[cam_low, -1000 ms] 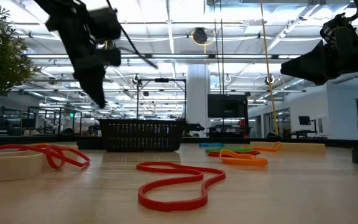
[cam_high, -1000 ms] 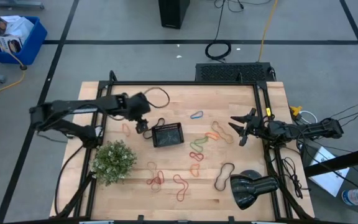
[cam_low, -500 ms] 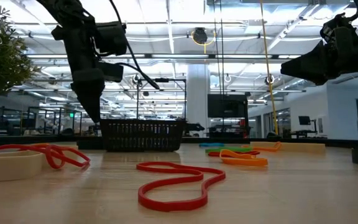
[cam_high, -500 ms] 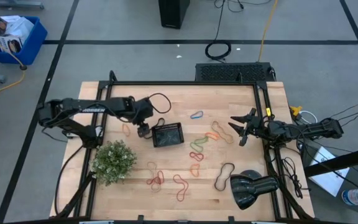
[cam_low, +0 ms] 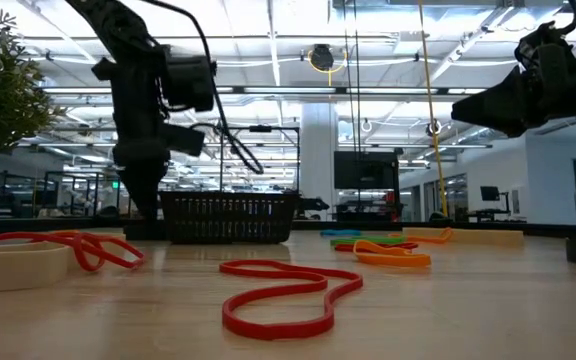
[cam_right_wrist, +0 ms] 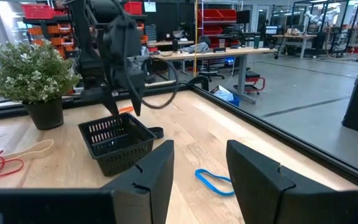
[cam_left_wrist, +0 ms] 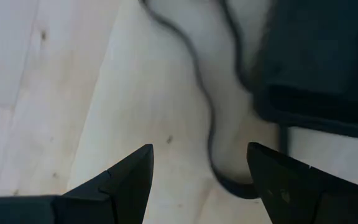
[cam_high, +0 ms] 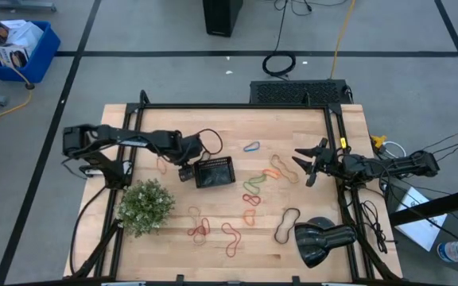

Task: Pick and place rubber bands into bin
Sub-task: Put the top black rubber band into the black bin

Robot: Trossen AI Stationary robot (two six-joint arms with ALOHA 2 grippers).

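I have the left gripper (cam_high: 184, 173) low over the desk (cam_high: 308, 139), just beside the bin's (cam_high: 215, 172) left end, fingers (cam_left_wrist: 126, 177) spread with nothing between them, a black band (cam_left_wrist: 207, 118) lying under them. The right gripper (cam_high: 304, 166) waits near the desk's right edge, fingers released and empty. Rubber bands (cam_high: 249, 199) lie scattered across the desk, outside the bin.

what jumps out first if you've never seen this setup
The left gripper, open and empty, low beside the small black bin near mid-table. Coloured rubber bands lie strewn over the wood around it, and a bushy green plant stands at the front left.
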